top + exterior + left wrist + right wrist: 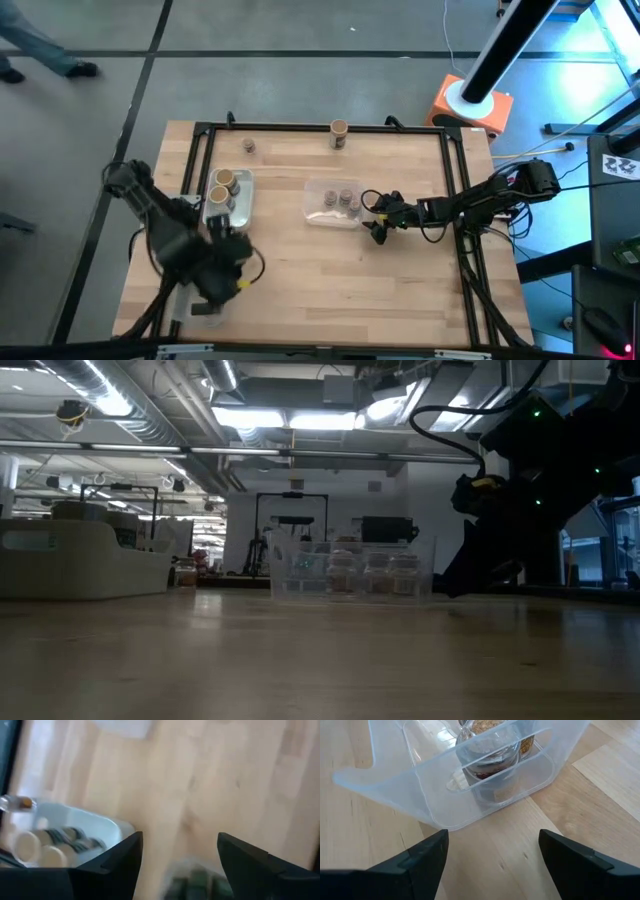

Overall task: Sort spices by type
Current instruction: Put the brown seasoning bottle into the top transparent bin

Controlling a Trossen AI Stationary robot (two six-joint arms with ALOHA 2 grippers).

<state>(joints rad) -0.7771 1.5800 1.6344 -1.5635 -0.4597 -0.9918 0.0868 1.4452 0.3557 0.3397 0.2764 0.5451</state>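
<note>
A whitish tray (243, 205) at the table's left holds tan-topped jars (222, 180), which also show in the left wrist view (30, 845). A clear tray (312, 208) at the middle holds squat jars (346, 198). One tan-topped jar (339, 133) and one small jar (248, 147) stand alone near the far edge. My left gripper (177, 840) hangs open over the near left of the table (228, 288). A blurred greenish thing (197, 877) shows low in its gap; I cannot tell what it is. My right gripper (492, 837) stands open just short of the middle tray's right wall (485, 815).
Black frame rails (200, 150) run along the table's left, far and right edges. An orange and white base (470, 105) stands beyond the far right corner. A person's legs (45, 50) show on the floor at the far left. Bare wood lies between the middle tray and the near edge.
</note>
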